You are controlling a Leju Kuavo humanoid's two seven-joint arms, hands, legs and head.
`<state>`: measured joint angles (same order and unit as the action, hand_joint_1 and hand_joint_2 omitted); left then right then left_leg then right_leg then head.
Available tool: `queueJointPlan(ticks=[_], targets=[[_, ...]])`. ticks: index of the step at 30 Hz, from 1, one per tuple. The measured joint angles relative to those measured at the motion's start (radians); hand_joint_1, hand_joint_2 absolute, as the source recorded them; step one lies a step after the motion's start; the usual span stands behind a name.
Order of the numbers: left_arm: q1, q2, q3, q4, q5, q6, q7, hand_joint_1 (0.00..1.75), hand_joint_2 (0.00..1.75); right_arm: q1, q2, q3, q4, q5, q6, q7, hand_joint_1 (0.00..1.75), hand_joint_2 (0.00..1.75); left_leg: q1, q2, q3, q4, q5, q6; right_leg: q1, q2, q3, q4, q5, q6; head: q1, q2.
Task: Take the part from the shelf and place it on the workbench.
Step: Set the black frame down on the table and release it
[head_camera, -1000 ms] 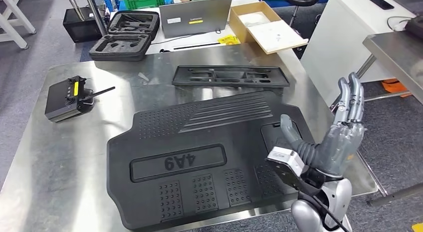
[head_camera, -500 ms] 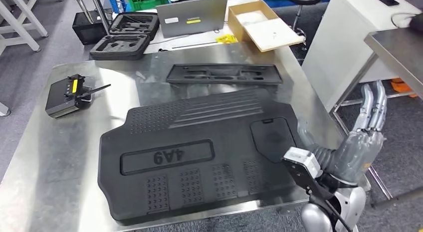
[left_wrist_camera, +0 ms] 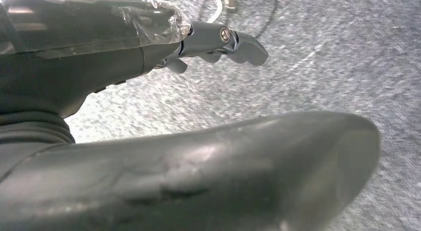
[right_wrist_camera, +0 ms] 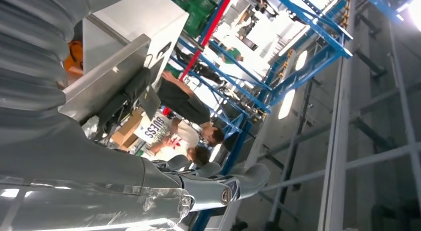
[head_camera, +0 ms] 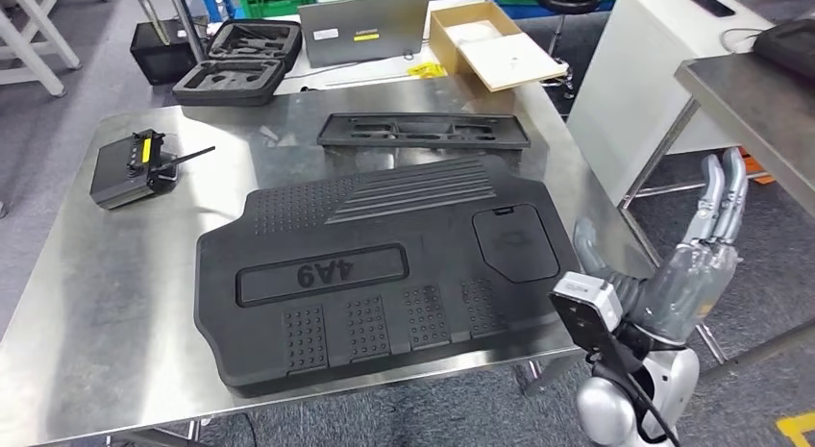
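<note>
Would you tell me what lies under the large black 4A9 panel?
The steel workbench shows around the large black ribbed plastic panel; whatever lies beneath is covered.

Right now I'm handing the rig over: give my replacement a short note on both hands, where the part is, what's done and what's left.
Right hand: raised off the workbench's right edge, fingers straight and apart, holding nothing.
Left hand: hanging over grey floor, holding nothing.
Large black part marked 4A9: lying flat on the steel workbench, its near edge just inside the front rim, no hand touching it.
Done: the part is on the workbench and released.
Left: probably nothing.
</note>
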<state>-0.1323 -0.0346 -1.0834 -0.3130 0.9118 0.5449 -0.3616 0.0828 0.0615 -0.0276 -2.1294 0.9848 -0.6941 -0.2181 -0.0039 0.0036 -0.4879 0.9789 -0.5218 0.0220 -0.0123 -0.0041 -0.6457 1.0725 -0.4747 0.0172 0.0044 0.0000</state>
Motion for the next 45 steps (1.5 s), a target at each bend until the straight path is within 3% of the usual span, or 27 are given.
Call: queueJointPlan(ticks=[3, 4, 5, 6, 8, 10, 11, 13, 15, 18, 19, 21, 23, 25, 26, 28, 30, 31, 33, 34, 35, 36, 38, 40, 41, 43, 45], targets=[[0.000, -0.001, 0.000, 0.000, 0.000, 0.001, 0.000, 0.00, 0.00, 0.002, 0.013, -0.023, 0.000, -0.015, 0.000, -0.026, 0.00, 1.75, 0.003, 0.005, -0.040, -0.001, 0.029, 0.011, -0.003, 0.003, -0.041, 0.158, -0.134, 0.013, 0.012, 0.000], [0.000, -0.002, 0.000, 0.000, 0.000, 0.001, 0.000, 0.00, 0.00, 0.003, 0.018, -0.031, 0.000, -0.020, 0.000, -0.033, 0.00, 1.75, 0.003, 0.006, -0.054, 0.001, 0.038, 0.009, -0.005, 0.003, -0.045, 0.206, -0.153, 0.017, 0.016, 0.000], [0.001, -0.002, 0.000, 0.000, 0.000, 0.001, 0.000, 0.00, 0.00, 0.004, 0.023, -0.038, 0.000, -0.025, 0.000, -0.039, 0.00, 1.75, 0.004, 0.007, -0.068, 0.004, 0.047, 0.007, -0.006, 0.003, -0.034, 0.227, -0.148, 0.021, 0.020, 0.000], [0.001, -0.002, 0.000, 0.000, 0.000, 0.001, 0.000, 0.00, 0.00, 0.005, 0.028, -0.045, 0.000, -0.029, 0.000, -0.045, 0.00, 1.75, 0.005, 0.008, -0.083, 0.009, 0.054, 0.005, -0.008, 0.003, -0.008, 0.215, -0.125, 0.023, 0.025, 0.000], [0.000, -0.002, 0.000, 0.000, 0.001, 0.001, 0.000, 0.00, 0.00, 0.005, 0.037, -0.059, 0.000, -0.036, 0.000, -0.054, 0.00, 1.75, 0.006, 0.008, -0.107, 0.026, 0.065, -0.004, -0.012, 0.003, 0.085, 0.101, -0.082, 0.026, 0.035, 0.000], [0.000, -0.002, 0.000, 0.000, 0.002, 0.001, 0.000, 0.00, 0.00, 0.006, 0.047, -0.072, 0.000, -0.040, 0.000, -0.059, 0.00, 1.75, 0.005, 0.007, -0.125, 0.045, 0.074, -0.014, -0.010, 0.005, 0.162, -0.022, -0.085, 0.020, 0.043, 0.000], [0.000, -0.002, 0.000, 0.000, 0.002, 0.001, 0.000, 0.00, 0.00, 0.008, 0.051, -0.078, 0.000, -0.042, 0.000, -0.061, 0.00, 1.75, 0.004, 0.007, -0.132, 0.051, 0.081, -0.020, -0.007, 0.006, 0.175, -0.052, -0.092, 0.016, 0.044, 0.000], [0.001, -0.002, 0.000, 0.000, 0.003, 0.002, -0.001, 0.00, 0.00, 0.012, 0.060, -0.089, 0.000, -0.046, 0.000, -0.064, 0.00, 1.75, 0.005, 0.005, -0.140, 0.054, 0.091, -0.032, -0.005, 0.006, 0.167, -0.060, -0.085, 0.001, 0.041, 0.000], [0.002, -0.002, 0.000, 0.001, 0.004, 0.002, -0.001, 0.00, 0.00, 0.015, 0.067, -0.097, 0.000, -0.050, 0.000, -0.066, 0.00, 1.75, 0.008, 0.003, -0.158, 0.086, 0.054, -0.045, -0.008, 0.002, 0.149, -0.062, -0.067, -0.019, 0.033, 0.000], [0.003, -0.002, 0.000, 0.001, 0.005, 0.002, -0.001, 0.00, 0.00, 0.018, 0.077, -0.108, 0.000, -0.051, 0.000, -0.068, 0.00, 1.75, 0.013, 0.003, -0.205, 0.248, -0.079, -0.059, -0.008, -0.003, 0.111, -0.062, -0.037, -0.036, 0.014, 0.000], [0.003, -0.002, 0.000, 0.001, 0.005, 0.002, -0.001, 0.00, 0.00, 0.019, 0.080, -0.111, 0.000, -0.051, 0.000, -0.068, 0.00, 1.75, 0.014, 0.003, -0.211, 0.298, -0.100, -0.060, -0.008, -0.003, 0.098, -0.061, -0.026, -0.036, 0.010, 0.000], [0.003, -0.002, 0.000, 0.001, 0.007, 0.002, -0.001, 0.00, 0.00, 0.023, 0.084, -0.116, 0.000, -0.051, 0.000, -0.068, 0.00, 1.75, 0.015, 0.003, -0.180, 0.316, -0.078, -0.060, -0.008, -0.004, 0.070, -0.058, -0.007, -0.033, 0.004, 0.000], [0.002, -0.002, 0.000, 0.001, 0.008, 0.002, -0.001, 0.00, 0.00, 0.025, 0.087, -0.122, 0.000, -0.051, -0.001, -0.068, 0.00, 1.75, 0.016, 0.003, -0.086, 0.208, -0.027, -0.057, -0.009, -0.004, 0.045, -0.053, 0.010, -0.026, 0.001, 0.000], [-0.001, -0.002, 0.000, 0.001, 0.008, 0.002, -0.001, 0.00, 0.00, 0.026, 0.090, -0.128, 0.000, -0.051, -0.001, -0.066, 0.00, 1.75, 0.013, 0.001, 0.006, 0.068, -0.021, -0.048, -0.007, -0.004, 0.031, -0.047, 0.024, -0.017, -0.002, 0.000], [-0.002, -0.002, 0.000, 0.001, 0.008, 0.002, -0.001, 0.00, 0.00, 0.027, 0.091, -0.130, 0.000, -0.051, -0.001, -0.065, 0.00, 1.75, 0.010, 0.001, 0.027, 0.027, -0.029, -0.043, -0.006, -0.005, 0.027, -0.046, 0.032, -0.010, -0.002, 0.000], [-0.001, -0.002, 0.000, 0.001, 0.008, 0.002, 0.000, 0.00, 0.00, 0.028, 0.092, -0.133, 0.000, -0.050, -0.001, -0.063, 0.00, 1.75, 0.008, 0.001, 0.024, 0.007, -0.026, -0.028, -0.006, -0.006, 0.023, -0.049, 0.047, 0.006, 0.000, 0.000], [0.000, -0.003, 0.000, 0.001, 0.008, 0.002, 0.000, 0.00, 0.00, 0.030, 0.093, -0.136, 0.000, -0.050, -0.001, -0.061, 0.00, 1.75, 0.010, 0.006, 0.003, 0.004, -0.007, -0.011, -0.008, -0.003, 0.009, -0.029, 0.019, 0.016, 0.001, 0.000], [0.000, -0.003, 0.000, 0.001, 0.009, 0.002, 0.001, 0.00, 0.00, 0.032, 0.093, -0.137, 0.000, -0.051, -0.001, -0.059, 0.00, 1.75, 0.011, 0.009, -0.011, 0.002, 0.004, -0.003, -0.009, -0.002, -0.005, 0.006, -0.023, 0.019, 0.004, 0.000], [0.000, -0.004, 0.000, 0.001, 0.010, 0.002, 0.001, 0.00, 0.00, 0.035, 0.093, -0.138, 0.000, -0.051, -0.001, -0.055, 0.00, 1.75, 0.006, 0.011, -0.038, 0.003, 0.025, 0.009, -0.010, -0.001, -0.036, 0.124, -0.125, 0.022, 0.014, 0.000], [0.000, -0.004, 0.000, 0.001, 0.010, 0.002, 0.001, 0.00, 0.00, 0.036, 0.093, -0.138, 0.000, -0.050, -0.001, -0.052, 0.00, 1.75, 0.004, 0.011, -0.053, 0.005, 0.036, 0.011, -0.010, 0.000, -0.044, 0.184, -0.154, 0.024, 0.019, 0.000], [0.000, -0.004, 0.000, 0.001, 0.010, 0.002, 0.001, 0.00, 0.00, 0.036, 0.093, -0.138, 0.000, -0.048, -0.001, -0.047, 0.00, 1.75, 0.001, 0.011, -0.068, 0.008, 0.046, 0.011, -0.010, 0.000, -0.042, 0.222, -0.158, 0.024, 0.023, 0.000], [0.000, -0.004, 0.000, 0.001, 0.010, 0.002, 0.001, 0.00, 0.00, 0.036, 0.093, -0.138, 0.000, -0.046, -0.001, -0.042, 0.00, 1.75, -0.001, 0.011, -0.084, 0.012, 0.055, 0.011, -0.009, 0.000, -0.025, 0.229, -0.140, 0.023, 0.028, 0.000], [0.000, -0.004, 0.000, 0.001, 0.010, 0.002, 0.001, 0.00, 0.00, 0.036, 0.093, -0.138, 0.000, -0.040, -0.001, -0.033, 0.00, 1.75, -0.004, 0.011, -0.111, 0.024, 0.070, 0.009, -0.006, 0.000, 0.059, 0.142, -0.086, 0.014, 0.037, 0.000], [-0.001, -0.005, 0.000, 0.000, 0.010, 0.002, 0.001, 0.00, 0.00, 0.035, 0.093, -0.138, 0.000, -0.036, -0.001, -0.028, 0.00, 1.75, -0.007, 0.010, -0.132, 0.038, 0.083, 0.002, 0.001, -0.001, 0.159, -0.007, -0.081, 0.001, 0.045, 0.000], [-0.001, -0.005, 0.000, 0.000, 0.010, 0.002, 0.001, 0.00, 0.00, 0.035, 0.093, -0.138, 0.000, -0.035, -0.001, -0.027, 0.00, 1.75, -0.007, 0.010, -0.139, 0.042, 0.091, -0.003, 0.005, -0.001, 0.187, -0.057, -0.089, -0.004, 0.047, 0.000], [0.000, -0.005, 0.000, 0.000, 0.009, 0.002, 0.001, 0.00, 0.00, 0.036, 0.093, -0.138, 0.000, -0.033, -0.001, -0.026, 0.00, 1.75, -0.006, 0.010, -0.146, 0.041, 0.109, -0.014, 0.008, 0.000, 0.194, -0.091, -0.091, -0.012, 0.048, 0.000], [0.000, -0.005, 0.000, 0.000, 0.009, 0.002, 0.002, 0.00, 0.00, 0.037, 0.093, -0.138, 0.000, -0.034, -0.001, -0.026, 0.00, 1.75, -0.005, 0.006, -0.156, 0.055, 0.093, -0.027, 0.004, -0.005, 0.180, -0.096, -0.070, -0.024, 0.047, 0.000]])
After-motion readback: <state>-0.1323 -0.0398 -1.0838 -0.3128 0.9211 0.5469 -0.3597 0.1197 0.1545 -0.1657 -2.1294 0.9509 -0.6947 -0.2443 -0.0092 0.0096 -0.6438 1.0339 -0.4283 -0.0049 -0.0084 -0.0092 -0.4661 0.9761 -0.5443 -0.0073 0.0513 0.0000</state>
